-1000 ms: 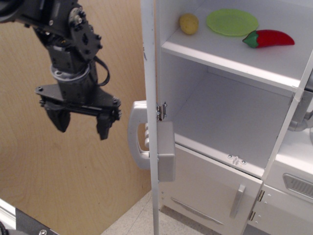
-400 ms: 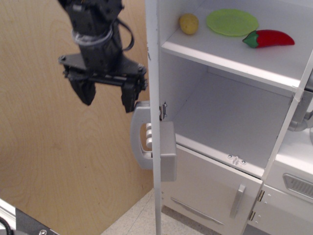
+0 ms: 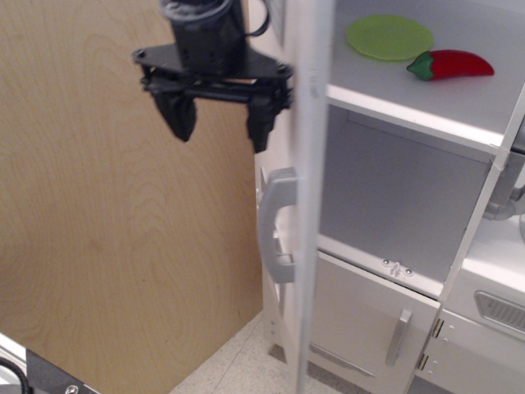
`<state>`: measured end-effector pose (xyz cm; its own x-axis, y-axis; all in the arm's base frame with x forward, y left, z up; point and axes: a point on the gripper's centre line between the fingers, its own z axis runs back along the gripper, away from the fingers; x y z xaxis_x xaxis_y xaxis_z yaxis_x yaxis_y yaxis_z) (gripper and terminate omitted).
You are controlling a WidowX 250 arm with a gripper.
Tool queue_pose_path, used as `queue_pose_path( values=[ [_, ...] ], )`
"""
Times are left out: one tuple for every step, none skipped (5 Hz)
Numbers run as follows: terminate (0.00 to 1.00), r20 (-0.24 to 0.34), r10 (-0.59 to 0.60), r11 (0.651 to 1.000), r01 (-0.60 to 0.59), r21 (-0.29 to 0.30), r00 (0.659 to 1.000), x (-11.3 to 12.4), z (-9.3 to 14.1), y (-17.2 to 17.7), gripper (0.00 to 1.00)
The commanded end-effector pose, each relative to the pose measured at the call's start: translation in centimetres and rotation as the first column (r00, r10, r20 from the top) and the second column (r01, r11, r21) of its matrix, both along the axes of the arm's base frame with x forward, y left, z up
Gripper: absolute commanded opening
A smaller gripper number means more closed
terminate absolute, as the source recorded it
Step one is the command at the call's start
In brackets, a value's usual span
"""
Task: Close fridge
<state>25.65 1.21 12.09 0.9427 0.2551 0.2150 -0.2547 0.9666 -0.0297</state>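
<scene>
The tall white fridge (image 3: 410, 156) stands at the right with its large door (image 3: 305, 205) partly swung in, seen edge-on and blurred. The grey bar handle (image 3: 276, 223) juts from the door's outer face at mid height. My black gripper (image 3: 220, 123) is open and empty, fingers pointing down, high up just left of the door's outer face. Its right finger (image 3: 261, 123) is close against the door; contact cannot be told. White shelves show inside. The door's bar handle is in view.
A green plate (image 3: 389, 36) and a red pepper (image 3: 449, 64) lie on the upper shelf. A smaller lower white door (image 3: 373, 328) with a short silver handle (image 3: 399, 336) sits below. A plywood wall (image 3: 98, 246) stands at the left. A white unit (image 3: 484, 320) is at the right.
My gripper has moved up and to the right, against the door's outer side. The door has swung rightward toward the cabinet, now hiding the yellow item on the upper shelf.
</scene>
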Motion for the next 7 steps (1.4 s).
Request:
queue_pose_path(
  values=[
    [0.00, 0.068, -0.006, 1.000, 0.006, 0.006, 0.998, 2.7, 4.2, -1.2, 1.00],
    [0.00, 0.064, 0.004, 1.000, -0.004, -0.003, 0.998, 4.5, 5.0, -1.5, 1.00],
    [0.00, 0.077, 0.015, 1.000, -0.015, 0.000, 0.997, 5.5, 5.1, -1.6, 1.00],
    [0.00, 0.077, 0.017, 1.000, -0.017, 0.001, 0.997, 6.1, 5.2, -1.9, 1.00],
    [0.00, 0.066, 0.031, 1.000, -0.031, -0.003, 0.997, 7.2, 5.2, -2.1, 1.00],
    [0.00, 0.048, 0.033, 0.999, -0.033, -0.008, 0.998, 8.5, 4.7, -2.3, 1.00],
    [0.00, 0.046, 0.036, 0.999, -0.036, 0.005, 0.998, 9.6, 4.2, -2.5, 1.00]
  ],
)
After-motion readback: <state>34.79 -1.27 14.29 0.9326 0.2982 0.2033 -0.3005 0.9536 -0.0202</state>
